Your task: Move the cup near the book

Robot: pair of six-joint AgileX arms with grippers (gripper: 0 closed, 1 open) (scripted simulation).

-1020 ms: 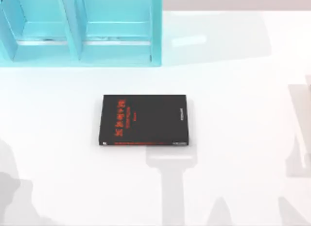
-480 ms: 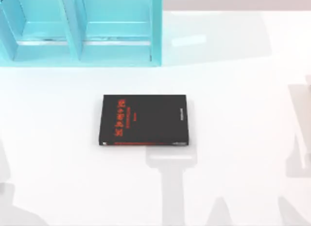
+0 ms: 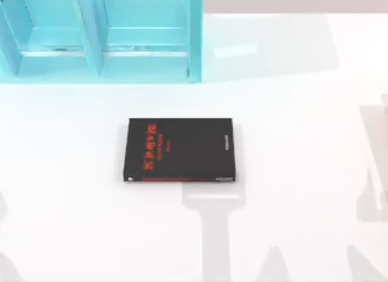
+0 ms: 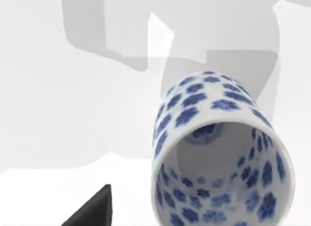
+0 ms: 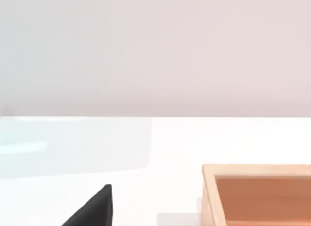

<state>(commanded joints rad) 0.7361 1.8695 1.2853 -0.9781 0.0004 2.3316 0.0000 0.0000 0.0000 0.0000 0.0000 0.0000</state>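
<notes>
The black book (image 3: 179, 150), with red lettering and a red strip along its near edge, lies flat at the middle of the table. In the left wrist view the cup (image 4: 221, 153), white with blue flower specks, stands on the white table close below the camera, its mouth facing up. My left gripper's dark fingertip (image 4: 92, 212) sits beside the cup with a gap between them, and the gripper is open. A fingertip (image 5: 92, 209) of my right gripper hangs over bare table, open and holding nothing.
A cyan shelf unit (image 3: 100, 36) with two bays stands at the back left of the table. In the right wrist view a shallow wooden box (image 5: 257, 194) sits on the table. Arm shadows fall along the front and right edges.
The grey shadow at the top view's lower left has shrunk back toward the left edge. The book has not moved.
</notes>
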